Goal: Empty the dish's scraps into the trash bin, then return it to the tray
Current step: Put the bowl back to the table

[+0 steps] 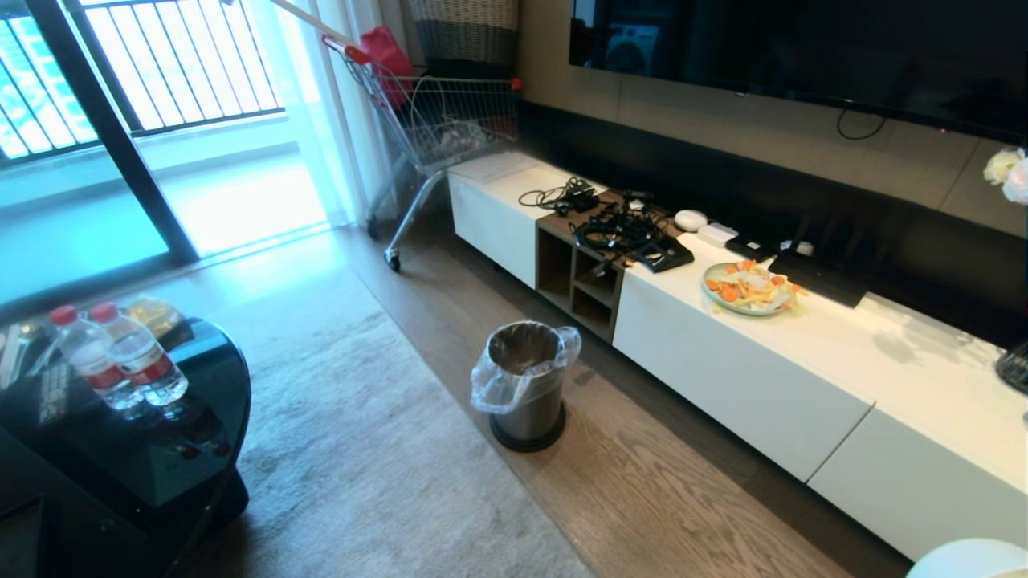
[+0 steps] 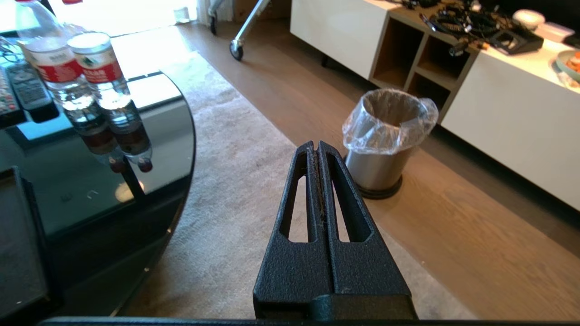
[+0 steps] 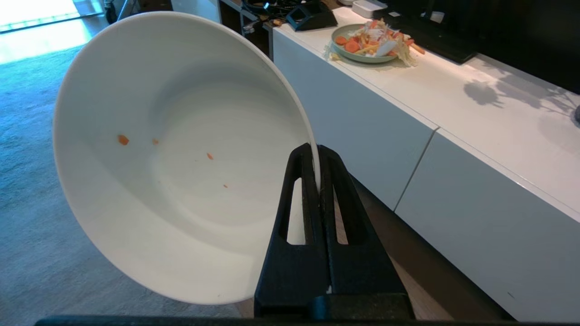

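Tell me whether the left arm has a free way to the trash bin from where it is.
Probably yes. The left gripper, shut and empty, points toward the trash bin, with only bare carpet and floor between them; the glossy table stays off to one side.

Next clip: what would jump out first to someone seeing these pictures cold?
The white dish, pinched by its rim in the right claw and nearly empty but for orange specks. Then the lined trash bin on the wood floor before the white cabinet, where a green plate holds scraps.
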